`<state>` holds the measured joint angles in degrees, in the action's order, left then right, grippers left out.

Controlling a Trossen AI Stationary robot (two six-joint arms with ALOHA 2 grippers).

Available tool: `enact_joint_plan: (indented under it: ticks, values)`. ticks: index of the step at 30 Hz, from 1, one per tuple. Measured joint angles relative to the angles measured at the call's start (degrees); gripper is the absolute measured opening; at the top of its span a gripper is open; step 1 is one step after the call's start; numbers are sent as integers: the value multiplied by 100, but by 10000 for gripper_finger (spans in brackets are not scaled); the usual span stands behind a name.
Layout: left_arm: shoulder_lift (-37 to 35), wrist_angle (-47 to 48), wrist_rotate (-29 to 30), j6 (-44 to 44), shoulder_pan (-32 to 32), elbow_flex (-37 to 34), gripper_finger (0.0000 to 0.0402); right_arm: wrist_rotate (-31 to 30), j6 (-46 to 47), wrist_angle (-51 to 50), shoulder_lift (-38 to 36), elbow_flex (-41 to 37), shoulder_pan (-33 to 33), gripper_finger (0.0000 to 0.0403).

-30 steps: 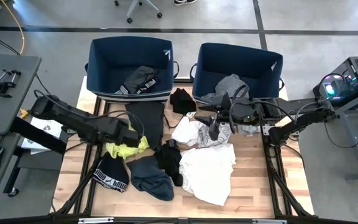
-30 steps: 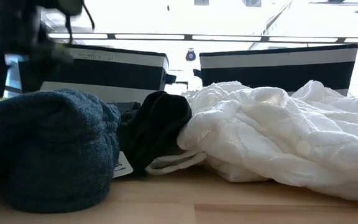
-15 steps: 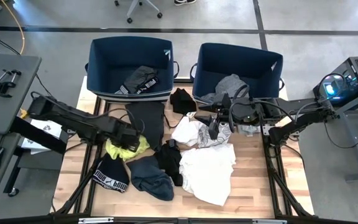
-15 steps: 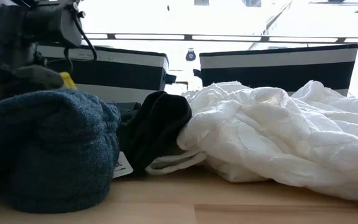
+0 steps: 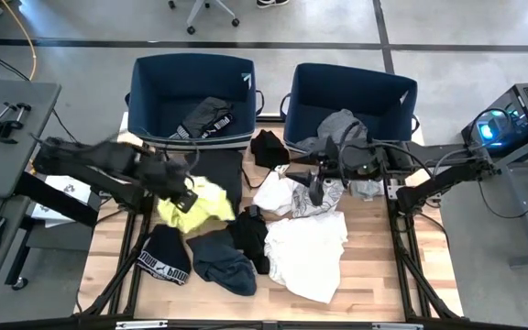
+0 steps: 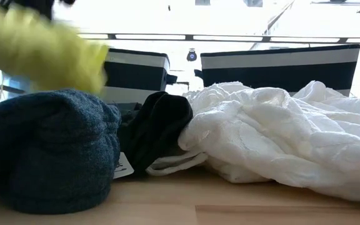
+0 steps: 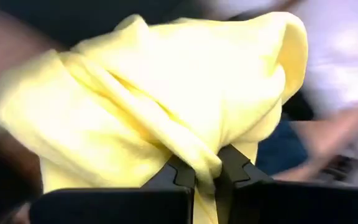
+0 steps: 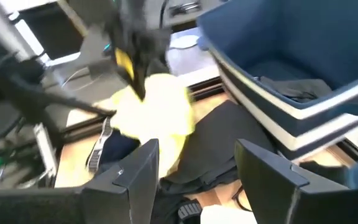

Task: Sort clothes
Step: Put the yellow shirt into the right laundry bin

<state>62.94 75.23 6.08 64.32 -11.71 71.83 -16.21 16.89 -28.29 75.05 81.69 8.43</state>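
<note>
**Neon garment lifted clear of the pile**

Worktop (image 5: 374, 275) front edge: a navy knit garment (image 6: 49, 150), a black garment (image 6: 158, 128) and a white garment (image 6: 274, 140) lie in a row, undisturbed across the last second. A black waistband piece (image 5: 166, 257) lies at the left front corner.

Mid-worktop, left: the neon yellow garment (image 5: 195, 206) lay on the boards beneath the left gripper (image 7: 206, 177) a second ago; it now hangs off the surface. The fingers are closed tight on a fold of it, as the left wrist view shows plainly. Judgement: the pick has succeeded and a lift is under way.

Mid-worktop, right: the right gripper (image 8: 194, 168) hovers above a light patterned garment (image 5: 308, 197), position unchanged, fingers partly open and holding nothing.

Far edge: left bin (image 5: 145, 92) holds dark items; right bin (image 5: 392, 96) holds grey ones.

Not determinable: the left arm and its load are motion-blurred in three views; the low view cuts off the left gripper; where the garment is headed; the bins' full contents.
</note>
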Motion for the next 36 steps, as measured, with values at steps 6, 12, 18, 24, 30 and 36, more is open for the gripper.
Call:
enact_joint_plan:
  ticks: [6,12,18,24,30,36]
  values:
    - [78,-1504,684,-1267,-74,1226,1,471,-502,321,99,-7,-181,197]
    - [376,-3184,1249,-2254,-28,1452,0,909,-570,1406,195,-7,-418,218]
    - [891,-3525,1231,-2453,182,1452,0,1903,-443,1943,27,-7,-696,299]
    - [1381,-3656,894,-2460,378,1452,0,2364,-146,1779,-131,-2,-891,341]
    - [1738,-4213,266,-3051,414,1453,0,2614,-75,1228,217,-2,-1011,344]
    - [1888,-4223,471,-3954,403,1888,0,3333,-197,1100,752,0,-910,344]
